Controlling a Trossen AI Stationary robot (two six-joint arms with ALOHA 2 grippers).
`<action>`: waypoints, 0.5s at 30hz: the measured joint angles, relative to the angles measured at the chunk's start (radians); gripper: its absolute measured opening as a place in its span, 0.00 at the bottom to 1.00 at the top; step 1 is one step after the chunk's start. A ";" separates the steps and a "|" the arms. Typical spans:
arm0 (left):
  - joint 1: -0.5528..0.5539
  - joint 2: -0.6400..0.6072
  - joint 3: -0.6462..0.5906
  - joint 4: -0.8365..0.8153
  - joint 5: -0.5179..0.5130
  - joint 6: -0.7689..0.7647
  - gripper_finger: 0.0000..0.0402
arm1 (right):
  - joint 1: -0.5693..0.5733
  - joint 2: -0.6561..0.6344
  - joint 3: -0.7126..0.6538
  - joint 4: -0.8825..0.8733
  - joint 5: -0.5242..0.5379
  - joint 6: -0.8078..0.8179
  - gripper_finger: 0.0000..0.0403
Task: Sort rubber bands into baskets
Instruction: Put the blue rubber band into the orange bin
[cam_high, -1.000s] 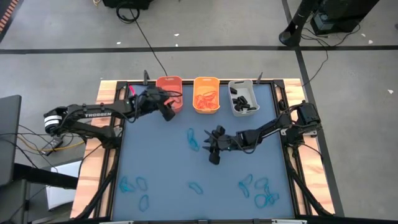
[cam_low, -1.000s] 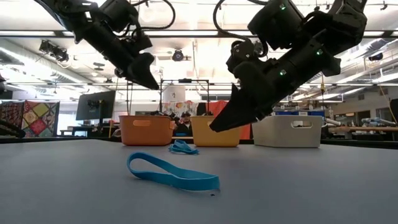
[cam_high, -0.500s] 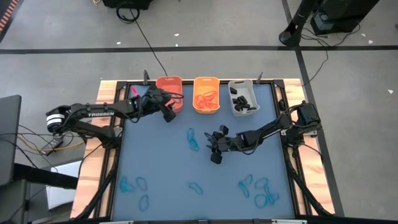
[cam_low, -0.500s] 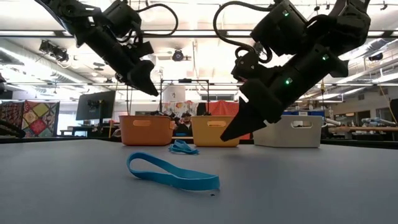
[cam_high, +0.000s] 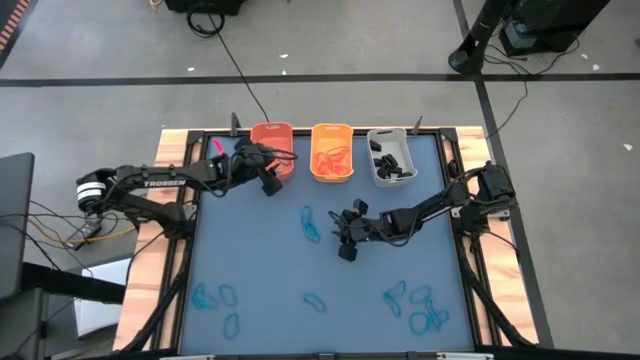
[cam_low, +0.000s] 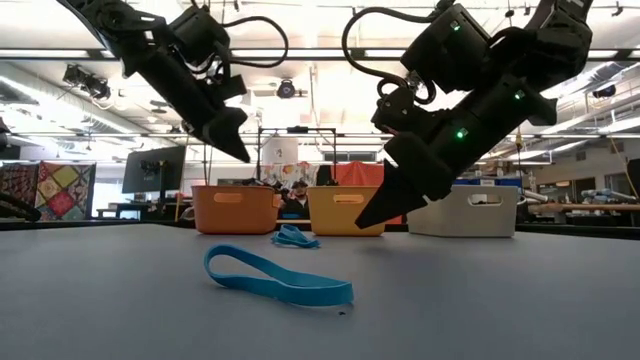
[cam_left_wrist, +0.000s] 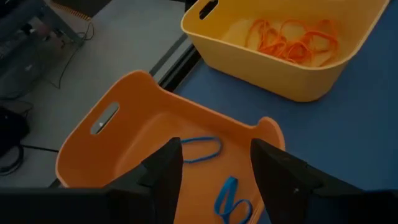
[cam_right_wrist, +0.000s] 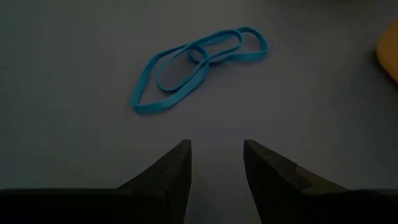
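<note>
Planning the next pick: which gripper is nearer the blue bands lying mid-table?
Right. The right gripper hovers open just beside the blue bands; the left gripper is open, up over the orange basket.

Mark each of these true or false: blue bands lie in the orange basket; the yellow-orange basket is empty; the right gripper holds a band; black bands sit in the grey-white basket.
1. Blue bands lie in the orange basket. True.
2. The yellow-orange basket is empty. False: it holds orange bands.
3. The right gripper holds a band. False: it is open, empty, above the mat near a blue cluster.
4. Black bands sit in the grey-white basket. True.
</note>
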 joint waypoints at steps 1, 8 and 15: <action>0.000 0.000 0.000 -0.003 -0.002 -0.003 0.48 | 0.003 0.000 0.000 -0.001 0.000 0.009 0.39; -0.027 -0.029 0.000 -0.044 0.022 -0.045 0.48 | 0.009 0.000 0.000 -0.004 -0.002 0.006 0.39; -0.224 -0.223 0.000 -0.247 0.038 -0.225 0.40 | 0.009 0.000 0.000 -0.040 -0.065 -0.064 0.39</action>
